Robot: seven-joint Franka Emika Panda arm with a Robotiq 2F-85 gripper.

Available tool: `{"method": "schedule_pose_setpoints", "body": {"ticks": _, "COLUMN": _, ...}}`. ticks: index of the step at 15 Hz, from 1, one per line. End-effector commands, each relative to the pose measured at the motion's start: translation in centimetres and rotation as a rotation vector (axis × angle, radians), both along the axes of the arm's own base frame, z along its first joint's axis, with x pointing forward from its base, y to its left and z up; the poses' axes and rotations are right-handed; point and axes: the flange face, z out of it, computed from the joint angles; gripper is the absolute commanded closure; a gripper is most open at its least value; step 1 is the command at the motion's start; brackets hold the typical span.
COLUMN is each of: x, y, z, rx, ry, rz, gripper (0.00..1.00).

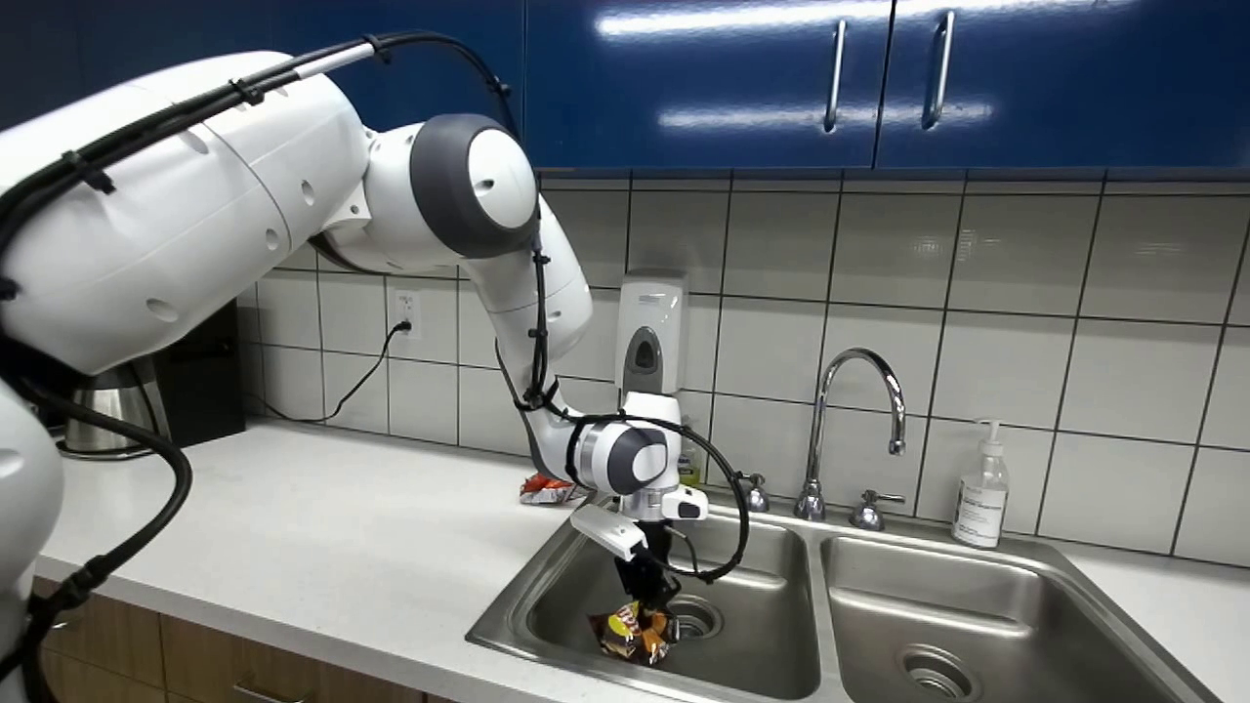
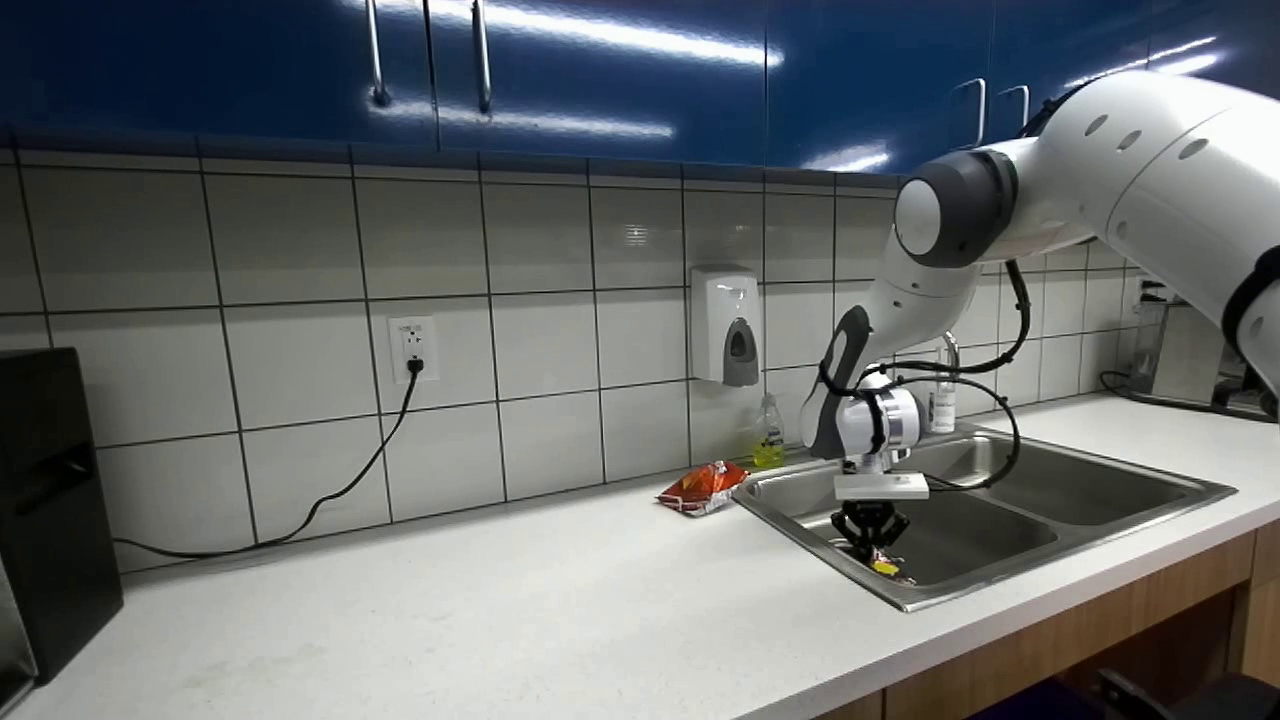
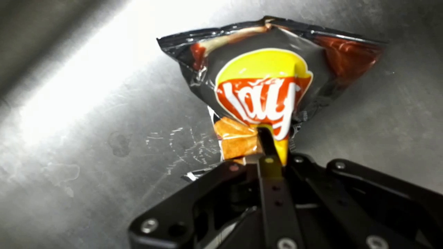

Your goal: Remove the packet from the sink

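The packet (image 1: 635, 635) is a dark crumpled wrapper with yellow, red and orange patches. It also shows partly in an exterior view (image 2: 886, 567) and large in the wrist view (image 3: 263, 79). It is in the left bowl of the steel sink (image 1: 825, 625), beside the drain. My gripper (image 1: 652, 596) points down into this bowl. In the wrist view my gripper (image 3: 273, 148) is shut on the packet, with its folded middle pinched between the fingers. The lower part of the packet is hidden behind the fingers. I cannot tell whether the packet touches the sink floor.
A red wrapper (image 2: 702, 488) lies on the white counter (image 2: 500, 620) beside the sink's back corner. A chrome faucet (image 1: 820, 439) and a pump bottle (image 1: 981, 498) stand behind the sink. A wall dispenser (image 1: 651, 332) hangs behind the arm.
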Motion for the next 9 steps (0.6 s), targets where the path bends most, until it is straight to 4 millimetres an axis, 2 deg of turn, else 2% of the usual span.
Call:
{"method": "schedule_pose_setpoints", "body": {"ticks": 1, "x": 0.2, "y": 0.7, "z": 1.1, "rx": 0.000, "ry": -0.004, "rz": -0.004, "gripper": 1.00}}
{"method": "schedule_pose_setpoints", "body": {"ticks": 5, "x": 0.7, "y": 1.4, "z": 2.7, "rx": -0.005, "ry": -0.022, "rz": 0.009, "gripper": 1.00}}
{"method": "schedule_pose_setpoints", "body": {"ticks": 9, "x": 1.1, "y": 2.1, "z": 5.3, "rx": -0.009, "ry": -0.051, "rz": 0.020, "gripper": 1.00}}
